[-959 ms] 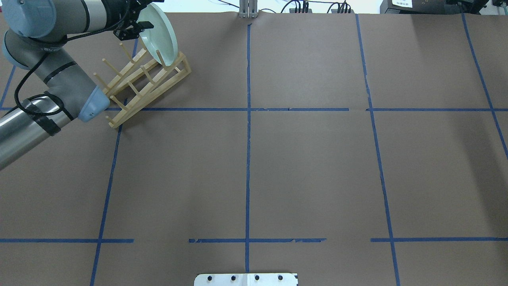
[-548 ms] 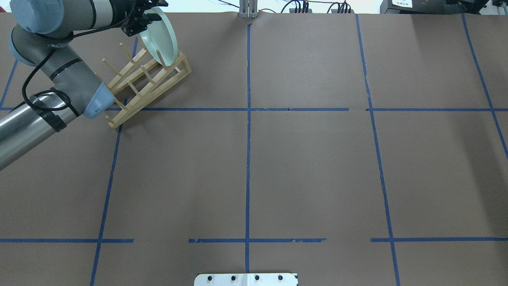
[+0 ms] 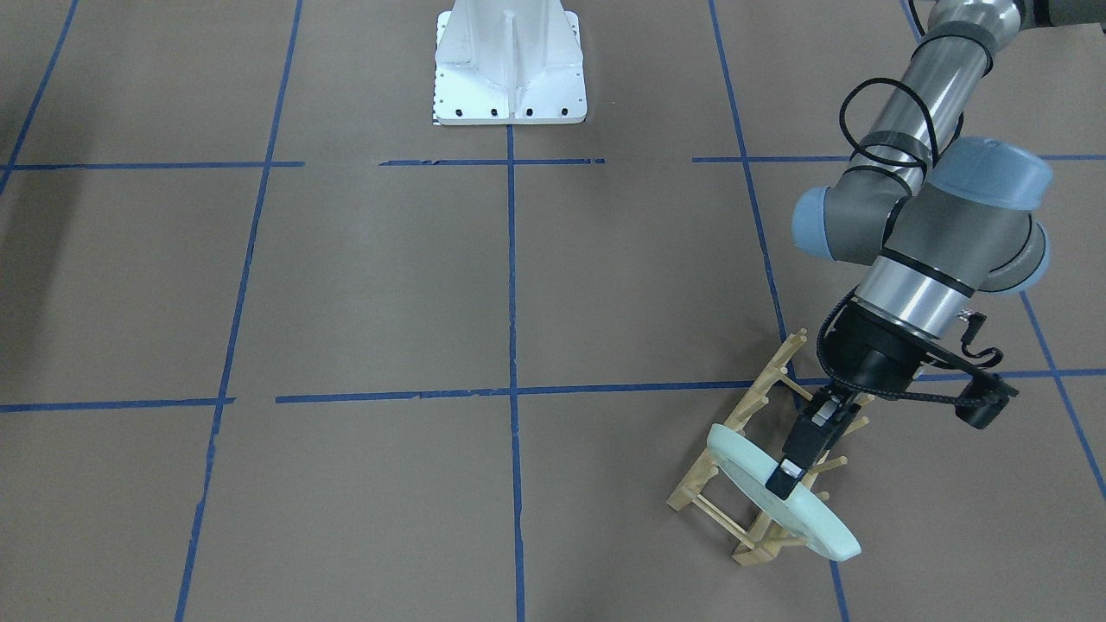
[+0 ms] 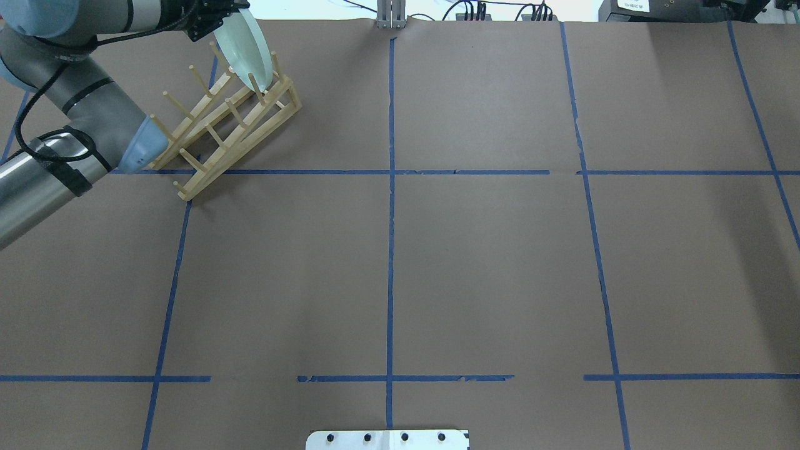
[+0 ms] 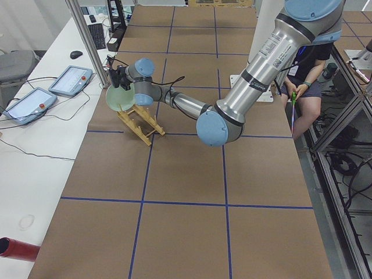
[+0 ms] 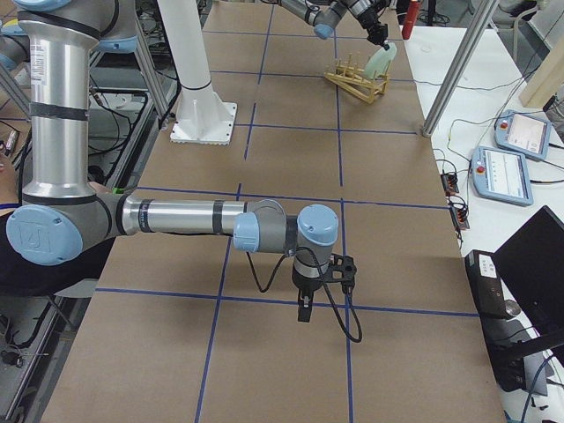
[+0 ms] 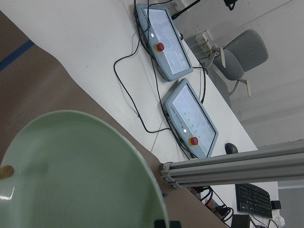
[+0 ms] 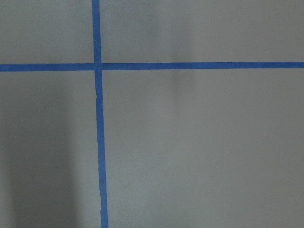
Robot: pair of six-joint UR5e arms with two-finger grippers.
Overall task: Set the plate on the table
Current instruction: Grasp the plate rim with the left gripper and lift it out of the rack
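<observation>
1. Currently the left gripper [image 3: 782, 479] is clamped on the upper rim of the mint-green plate [image 3: 816, 523], one finger lying across the face toward the front-facing camera.
2. Plate stands on edge in the end slot of the wooden peg rack [image 4: 240, 150], at the table's [image 4: 487, 250] far left corner. Not on the table yet.
3. Right gripper [image 6: 304, 313] hangs low over bare table near the right end, well apart from the work. It shows only in the side view, with its fingers wide apart.
4. Risk one: the plate's lower rim sits between pegs [image 4: 256, 81]. If I pull sideways instead of straight up out of the slot, it may snag and drag the light rack along.
5. Risk two: a glossy rim in a narrow pinch near the edge. My guess is that the plate could swing or slip when tilted flat.
6. Risk three: an aluminium post [image 7: 228, 166] stands just past the table edge, with two teach pendants [image 7: 190, 116] on the bench beyond. Keep the swing inward.
7. Robot base [image 3: 510, 69] is well clear of the work.
</observation>
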